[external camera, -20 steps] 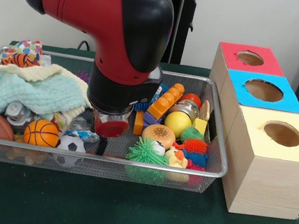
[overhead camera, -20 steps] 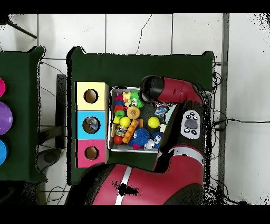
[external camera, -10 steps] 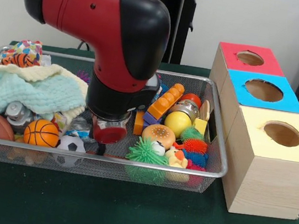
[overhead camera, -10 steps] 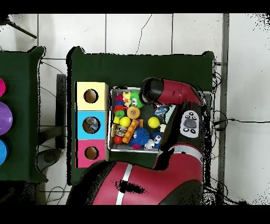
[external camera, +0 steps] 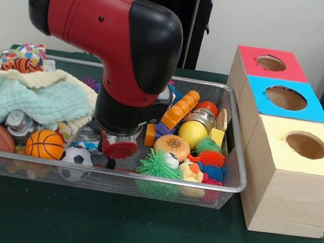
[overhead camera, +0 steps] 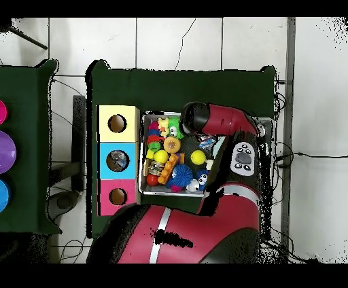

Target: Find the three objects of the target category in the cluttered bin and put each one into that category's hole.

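A mint cloth [external camera: 35,100] fills the wire bin's [external camera: 238,145] left end, with a basketball [external camera: 45,144] and a soccer ball [external camera: 76,156] lying along its front. The hand [external camera: 111,161] hangs low beside the soccer ball; whether it is open or closed cannot be told. Behind it an orange brick [external camera: 180,109] slants upward to the right. To the right stand three holed boxes [external camera: 294,170].

Table [external camera: 134,232]: dark green cloth cover.
Wire mesh bin [external camera: 225,185]: rests on table, left of boxes.
Boxes: yellow-topped box [external camera: 293,176], blue-topped box [external camera: 286,98], red-topped box [external camera: 270,63], touching in a row on table, each with round hole.
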### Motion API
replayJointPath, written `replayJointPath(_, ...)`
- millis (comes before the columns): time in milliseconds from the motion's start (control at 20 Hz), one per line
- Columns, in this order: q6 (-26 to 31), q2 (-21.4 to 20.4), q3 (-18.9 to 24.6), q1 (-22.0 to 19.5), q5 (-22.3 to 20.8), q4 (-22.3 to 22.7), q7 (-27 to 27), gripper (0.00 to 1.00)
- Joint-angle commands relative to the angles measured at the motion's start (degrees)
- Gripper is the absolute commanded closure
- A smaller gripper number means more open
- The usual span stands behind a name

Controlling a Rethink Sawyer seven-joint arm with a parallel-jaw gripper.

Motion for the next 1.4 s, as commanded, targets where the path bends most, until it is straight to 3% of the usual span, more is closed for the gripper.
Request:
replayJointPath(50,2.25,0.58,2.12,-0.50,0.28,3.93,1.59,0.00)
replayJointPath(600,4.30,0.29,1.22,0.21,0.41,3.75,2.18,0.00)
replayJointPath(1000,1.59,2.40,1.39,-0.76,-0.18,3.28,1.94,0.00)
replayJointPath(1400,5.30,2.07,-0.02,-0.15,-0.47,2.83,2.04,0.00)
